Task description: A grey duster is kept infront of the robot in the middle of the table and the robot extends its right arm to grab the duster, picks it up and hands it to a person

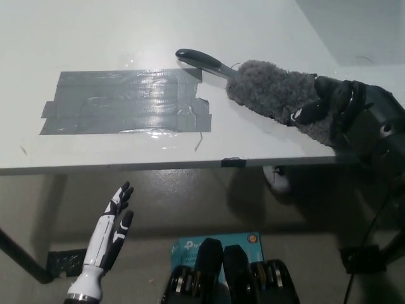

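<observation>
One weak spot: my right hand (319, 107) seems closed into the duster (275, 95) fluff, not its handle, so it may slip; left hand (114, 225) idles open below.

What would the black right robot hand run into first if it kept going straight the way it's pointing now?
The grey duster. The right robot hand points toward picture left and already lies against the fluffy head. Beyond that comes the duster's black handle, then the grey tape patch, though depth is hard to judge.
</observation>
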